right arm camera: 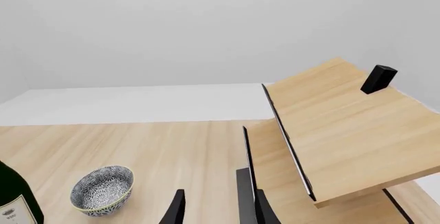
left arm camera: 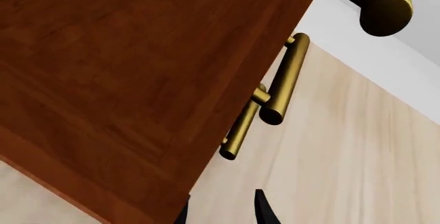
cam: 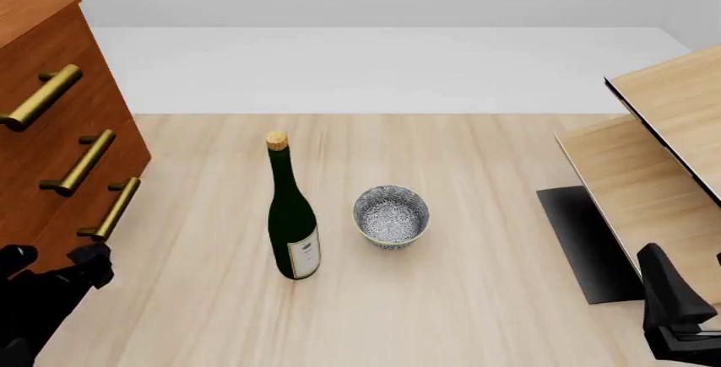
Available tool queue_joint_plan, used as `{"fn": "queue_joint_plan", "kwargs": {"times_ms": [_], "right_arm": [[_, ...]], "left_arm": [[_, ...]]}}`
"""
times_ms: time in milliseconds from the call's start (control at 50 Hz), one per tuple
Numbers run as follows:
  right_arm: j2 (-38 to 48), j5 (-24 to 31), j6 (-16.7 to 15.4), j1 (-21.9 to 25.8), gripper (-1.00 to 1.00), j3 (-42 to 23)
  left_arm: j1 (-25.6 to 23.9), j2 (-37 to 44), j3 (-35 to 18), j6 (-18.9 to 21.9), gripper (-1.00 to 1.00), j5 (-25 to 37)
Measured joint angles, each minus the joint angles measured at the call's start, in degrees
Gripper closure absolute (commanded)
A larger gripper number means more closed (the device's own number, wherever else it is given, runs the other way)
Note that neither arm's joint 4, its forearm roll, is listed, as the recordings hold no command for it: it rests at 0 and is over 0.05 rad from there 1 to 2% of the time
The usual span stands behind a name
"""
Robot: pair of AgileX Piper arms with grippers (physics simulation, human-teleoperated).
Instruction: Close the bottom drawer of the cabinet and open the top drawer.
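The cabinet (cam: 46, 38) stands at the table's left edge, reddish-brown, with three brass bar handles. The top drawer (cam: 70, 67) and the bottom drawer (cam: 54, 217) both look flush with the cabinet's front. My left gripper (cam: 56, 264) hangs low in front of the bottom drawer and is open, with nothing between its fingers. In the left wrist view its black fingertips (left arm camera: 265, 211) point along the cabinet (left arm camera: 137, 80) face, clear of the handles (left arm camera: 283, 82). My right gripper (cam: 676, 304) is open at the near right, far from the cabinet.
A dark green wine bottle (cam: 292, 228) stands upright mid-table with a patterned bowl (cam: 391, 215) beside it. Pale light-wood furniture (cam: 664, 148) fills the right side, a black pad (cam: 580, 240) at its foot. A small black block (right arm camera: 378, 79) sits on it.
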Motion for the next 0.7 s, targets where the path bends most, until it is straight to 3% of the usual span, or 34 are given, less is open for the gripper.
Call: {"fn": "queue_joint_plan", "kwargs": {"times_ms": [260, 700], "right_arm": [[-0.1, 0.1, 0.0, 0.0, -1.0, 0.0], [-0.2, 0.2, 0.0, -0.1, -1.0, 0.0]], "left_arm": [[-0.9, -0.9, 0.0, -0.8, -1.0, 0.7], [-10.6, -5.9, 0.0, -2.7, -1.0, 5.2]]}}
